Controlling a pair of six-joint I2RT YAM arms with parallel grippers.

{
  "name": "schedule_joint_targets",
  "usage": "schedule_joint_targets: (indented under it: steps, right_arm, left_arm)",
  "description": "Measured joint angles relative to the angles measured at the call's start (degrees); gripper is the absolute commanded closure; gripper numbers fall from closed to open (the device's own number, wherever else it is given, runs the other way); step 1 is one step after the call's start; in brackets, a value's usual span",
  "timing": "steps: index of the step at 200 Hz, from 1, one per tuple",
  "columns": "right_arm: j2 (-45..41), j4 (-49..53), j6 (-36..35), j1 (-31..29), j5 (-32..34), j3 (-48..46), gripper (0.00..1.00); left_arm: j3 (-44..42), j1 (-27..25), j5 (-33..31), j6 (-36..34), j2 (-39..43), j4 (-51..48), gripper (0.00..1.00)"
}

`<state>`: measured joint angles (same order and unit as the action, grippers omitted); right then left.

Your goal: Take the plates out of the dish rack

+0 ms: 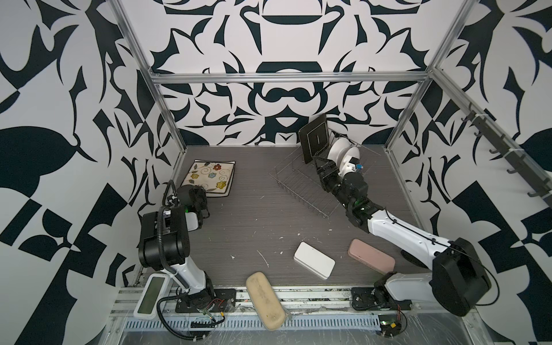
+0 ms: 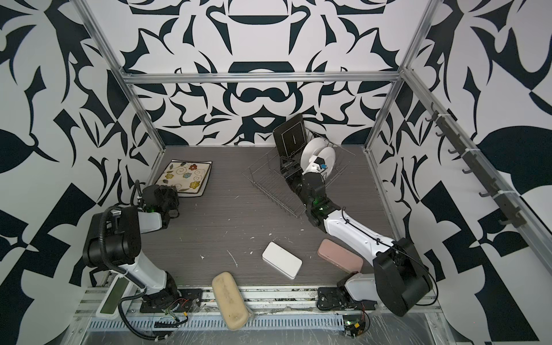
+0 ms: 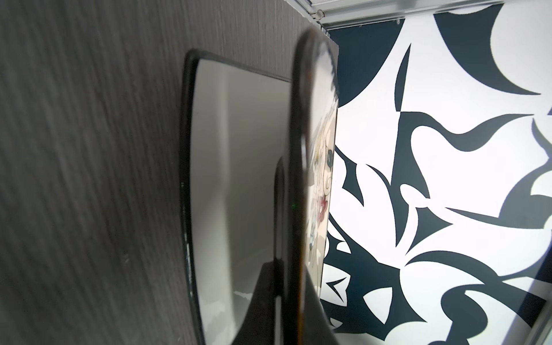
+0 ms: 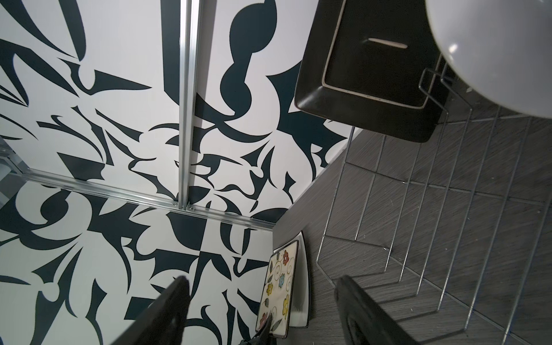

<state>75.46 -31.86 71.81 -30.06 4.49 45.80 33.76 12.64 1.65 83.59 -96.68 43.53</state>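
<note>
Black left fingers [image 3: 268, 298] are pressed almost together, apparently pinching the near rim of the flowered plate [image 1: 210, 177]. It lies face up on a pale plate [image 4: 303, 283] at the left of the worktop [image 1: 254, 233]. My right fingers [image 4: 358, 301] are spread and empty, above the rack [image 1: 298, 188], just beside the black square plate [image 1: 313, 139]. By my count two plates are out and three are left: that black one and two round white plates [image 1: 339, 152] to its right. All three stand on edge, the black one's underside facing frame right. The rack sits diagonal to the worktop edges.
</note>
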Motion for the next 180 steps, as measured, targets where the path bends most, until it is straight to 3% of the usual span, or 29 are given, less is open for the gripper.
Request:
schedule_joint_targets:
  steps: [180]
  right_arm:
    - [-0.2,1.4,-0.3,0.0,0.0,0.0,0.2]
  left_arm:
    - [0.6,0.1,1.0,0.6,-4.9,4.2,1.0]
